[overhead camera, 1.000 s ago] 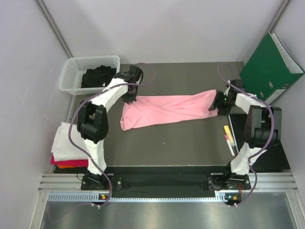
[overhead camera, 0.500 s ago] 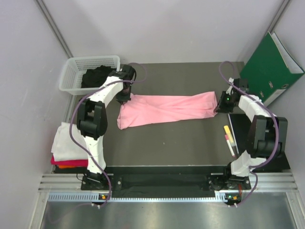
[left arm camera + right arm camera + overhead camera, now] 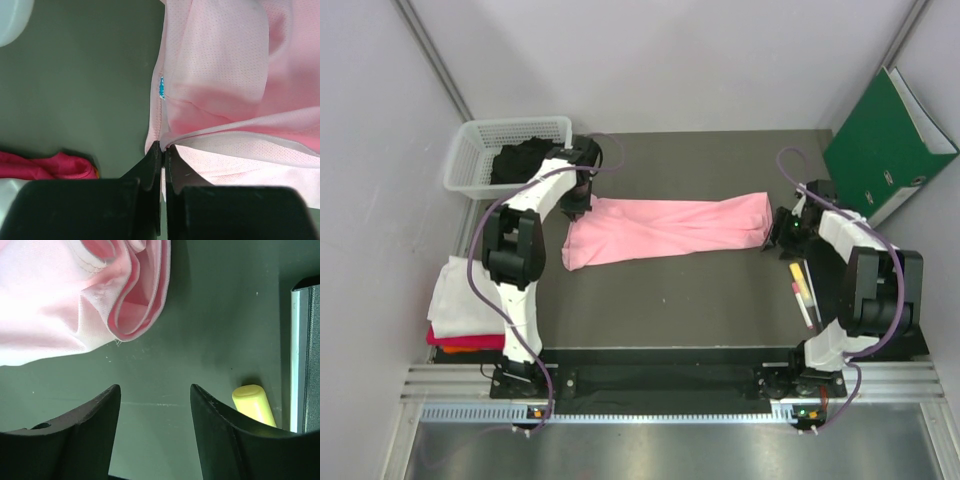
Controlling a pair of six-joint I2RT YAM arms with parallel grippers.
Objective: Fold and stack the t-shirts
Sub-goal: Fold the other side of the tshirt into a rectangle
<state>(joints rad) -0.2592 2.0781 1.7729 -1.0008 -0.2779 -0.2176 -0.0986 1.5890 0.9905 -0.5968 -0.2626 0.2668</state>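
Note:
A light pink t-shirt (image 3: 670, 228) lies stretched in a long band across the dark table. My left gripper (image 3: 578, 208) is at the band's left end. In the left wrist view its gripper (image 3: 163, 147) is shut, pinching the hem of the pink t-shirt (image 3: 225, 75). My right gripper (image 3: 782, 232) stands just off the right end. In the right wrist view that gripper (image 3: 155, 390) is open over bare table, and the bunched end of the pink t-shirt (image 3: 60, 305) lies a little beyond its tips. Folded t-shirts are stacked at the left edge, white (image 3: 455, 295) over magenta-red (image 3: 470, 342).
A white mesh basket (image 3: 470, 150) at the back left holds a black t-shirt (image 3: 525, 160). Pink and yellow markers (image 3: 800, 285) lie near my right arm, and the yellow marker (image 3: 252, 402) is beside my right finger. A green binder (image 3: 885, 140) leans at the back right.
My right gripper closed briefly, then opened and let go of the shirt's right end, drawing back slightly. My left gripper pulled the left end of the shirt leftward.

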